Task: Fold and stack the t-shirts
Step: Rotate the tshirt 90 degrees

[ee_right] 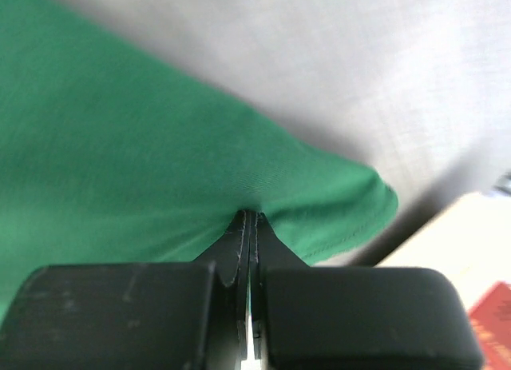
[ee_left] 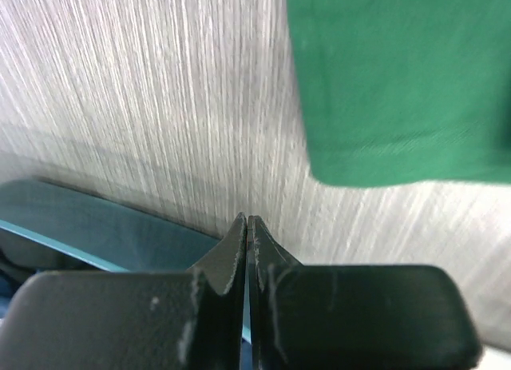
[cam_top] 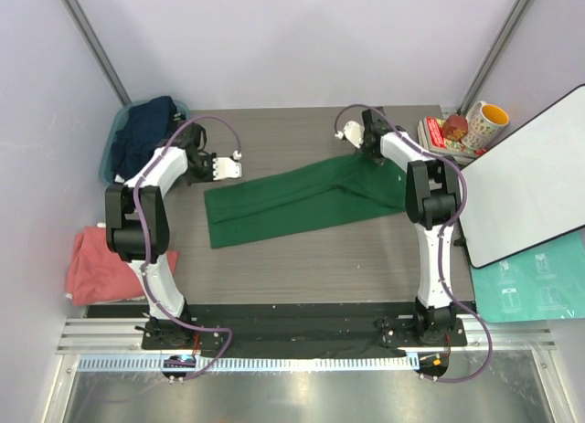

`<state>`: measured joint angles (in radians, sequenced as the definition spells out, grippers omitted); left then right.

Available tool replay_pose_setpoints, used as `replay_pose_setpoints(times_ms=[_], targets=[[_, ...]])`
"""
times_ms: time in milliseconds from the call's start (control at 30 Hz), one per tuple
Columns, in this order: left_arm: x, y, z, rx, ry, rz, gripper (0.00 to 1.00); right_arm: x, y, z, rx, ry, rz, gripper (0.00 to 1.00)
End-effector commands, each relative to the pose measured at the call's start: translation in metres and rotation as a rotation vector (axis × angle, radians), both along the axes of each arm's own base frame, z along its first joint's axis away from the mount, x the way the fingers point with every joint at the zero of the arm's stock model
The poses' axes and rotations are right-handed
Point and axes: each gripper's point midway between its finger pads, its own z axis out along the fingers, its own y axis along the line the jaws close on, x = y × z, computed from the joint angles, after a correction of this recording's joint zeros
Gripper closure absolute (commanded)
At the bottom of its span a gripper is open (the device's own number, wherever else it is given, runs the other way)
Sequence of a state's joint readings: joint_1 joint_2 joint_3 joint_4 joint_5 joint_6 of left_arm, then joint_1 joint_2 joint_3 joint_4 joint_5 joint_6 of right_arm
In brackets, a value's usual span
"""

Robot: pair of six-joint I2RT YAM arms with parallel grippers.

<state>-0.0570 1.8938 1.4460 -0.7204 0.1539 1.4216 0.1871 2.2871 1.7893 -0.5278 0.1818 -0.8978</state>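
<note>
Right now my right claw [ee_right: 249,220] is pinched fully shut on the dark green t-shirt [cam_top: 292,202], biting a small ridge of cloth just inside a hemmed corner. My left claw [ee_left: 247,222] is closed as well, its pads pressed together with nothing between them. It hangs over bare counter [cam_top: 302,268] just beside the teal tub [cam_top: 108,153] at the far left corner, near the green cloth but not touching it.

The green shirt lies as a long narrow band slanting across the middle of the counter, its left end toward the left edge and its other end, the one I hold, up toward the far right corner. The navy t-shirt [cam_top: 146,131] sits heaped in the tub. The salmon-pink t-shirt [cam_top: 96,263] lies bunched at the left edge, by the near left corner.

As I read it, the lengthwise fold is done and the band now needs folding end over end. To do that well I would lift my right end only enough to clear the cloth beneath and carry it along the band's own line, so the edges stay matched. The left claw should open and hold down the far end, so the band does not drag or skew. My one-corner grip may let the other corner droop.
</note>
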Motion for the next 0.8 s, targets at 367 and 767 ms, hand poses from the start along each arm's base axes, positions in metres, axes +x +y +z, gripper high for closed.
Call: replay_pose_setpoints(times_ms=[367,767], targets=[[0.0,-0.021,0.026,-0.068,-0.089,0.029,0.7,0.018,0.02,0.086,0.171,-0.196,-0.017,0.58],[-0.029,-0.044,0.002,-0.169,0.201,0.006,0.64,-0.015,0.023,0.091,0.169,-0.139,-0.013,0.56]])
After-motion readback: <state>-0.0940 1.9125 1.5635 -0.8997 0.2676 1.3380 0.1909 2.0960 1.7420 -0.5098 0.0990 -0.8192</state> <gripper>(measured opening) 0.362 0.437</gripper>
